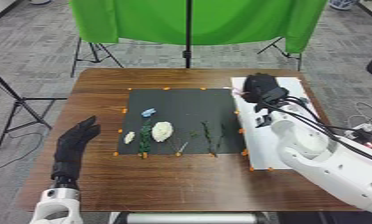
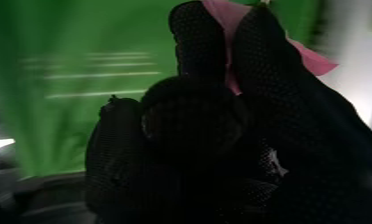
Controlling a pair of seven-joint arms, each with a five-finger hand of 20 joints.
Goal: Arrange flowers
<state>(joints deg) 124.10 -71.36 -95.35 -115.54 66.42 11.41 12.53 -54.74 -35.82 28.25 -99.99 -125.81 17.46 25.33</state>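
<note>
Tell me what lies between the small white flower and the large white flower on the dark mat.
In the head view, a leafy green stem lies between the small white flower and the large white flower.

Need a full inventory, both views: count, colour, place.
blue flower: 1, mat's left part
cream flower: 1, large, right of the blue one
small flower: 1, whitish, near mat's left edge
leafy stems: several, green, across mat
pink flower: 1, in right hand
mat: 1, dark grey, mid-table
board: 1, white, table's right side
markers: several, orange, around mat
table: 1, brown wood
backdrop: 1, green, behind table
stands: several, black, around table
left hand: 1, black, table's left
right hand: 1, black, above board
</note>
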